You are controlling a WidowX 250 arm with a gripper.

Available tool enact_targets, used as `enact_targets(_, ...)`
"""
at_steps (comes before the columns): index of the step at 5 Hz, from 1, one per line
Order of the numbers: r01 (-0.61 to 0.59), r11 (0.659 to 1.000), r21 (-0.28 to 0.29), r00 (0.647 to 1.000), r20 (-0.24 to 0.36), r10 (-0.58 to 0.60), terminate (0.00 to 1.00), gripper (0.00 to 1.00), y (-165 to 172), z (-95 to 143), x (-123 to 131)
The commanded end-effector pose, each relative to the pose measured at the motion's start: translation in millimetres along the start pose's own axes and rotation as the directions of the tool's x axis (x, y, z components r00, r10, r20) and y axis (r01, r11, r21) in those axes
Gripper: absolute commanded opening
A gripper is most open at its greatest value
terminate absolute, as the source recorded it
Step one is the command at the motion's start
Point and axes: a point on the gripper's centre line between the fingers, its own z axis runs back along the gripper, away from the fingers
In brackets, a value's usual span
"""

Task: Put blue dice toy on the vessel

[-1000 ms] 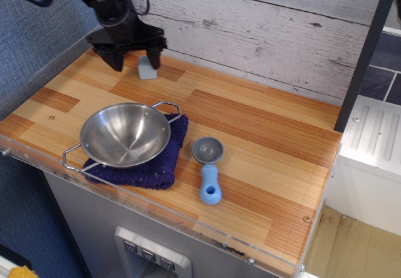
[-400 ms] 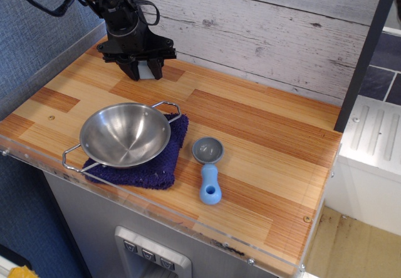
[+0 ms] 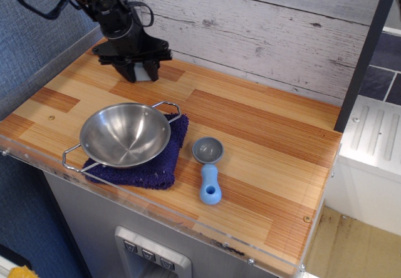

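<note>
The blue dice toy point(image 3: 148, 72) is a small pale grey-blue cube at the back left of the wooden counter, near the plank wall. My black gripper point(image 3: 143, 74) reaches down over it, and its fingers are closed on the cube's sides, hiding most of it. The cube looks to rest on the counter. The vessel point(image 3: 103, 141), a shiny steel bowl with two wire loop handles, stands empty on a dark blue cloth point(image 3: 158, 171) at the front left, in front of the gripper.
A grey scoop with a blue handle point(image 3: 209, 176) lies right of the bowl. The plank wall point(image 3: 263, 34) runs along the back. A clear plastic lip point(image 3: 188, 228) edges the counter's front. A blue wall stands to the left.
The gripper has come down from left of the cube to straddle it, and its fingers have narrowed from wide open to closed on the cube. The bowl and scoop have not moved.
</note>
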Motion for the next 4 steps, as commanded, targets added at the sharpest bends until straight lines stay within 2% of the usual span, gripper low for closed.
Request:
enact_targets(1, 0.037, 0.999, -0.006, 0.992, 0.123, -0.036, 0.00, 0.00, -15, 58, 21)
enact_targets(2, 0.059, 0.998, -0.020, 0.984, 0.169, -0.055, 0.00, 0.00, -30, 83, 21)
enact_targets(3, 0.092, 0.995, -0.049, 0.979, 0.188, -0.082, 0.00, 0.00, -51, 107, 4)
enact_targets(4, 0.104, 0.992, -0.075, 0.978, 0.190, -0.088, 0.00, 0.00, -71, 125, -28)
